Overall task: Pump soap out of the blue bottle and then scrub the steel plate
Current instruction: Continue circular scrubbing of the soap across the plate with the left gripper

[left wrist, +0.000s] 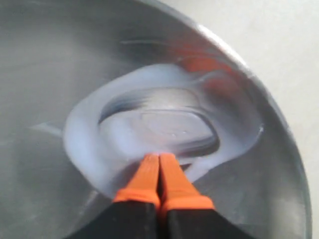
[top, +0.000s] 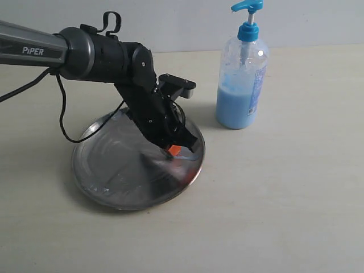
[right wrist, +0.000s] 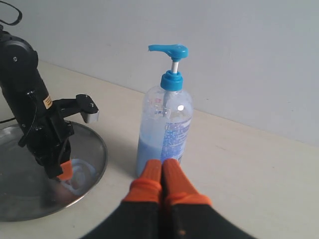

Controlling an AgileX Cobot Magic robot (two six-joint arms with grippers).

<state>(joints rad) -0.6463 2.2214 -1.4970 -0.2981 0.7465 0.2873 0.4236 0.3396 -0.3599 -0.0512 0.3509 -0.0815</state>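
The blue bottle stands upright on the bench beside the steel plate, long axis vertical, spout turned toward the plate. The left hand, pinched together, dips into the soap smeared near the plate's bottle-side rim. The right hand, likewise together and empty, faces the bottle.

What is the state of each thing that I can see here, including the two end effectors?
blue bottle: upright on the table, about half full, pump head raised.
soap: smeared in a pale ring on the plate.
steel plate: lying flat, soapy near one rim.
left end effector: shut, empty, tips down at the soap smear.
right end effector: shut, empty, away from the plate, facing the bottle.
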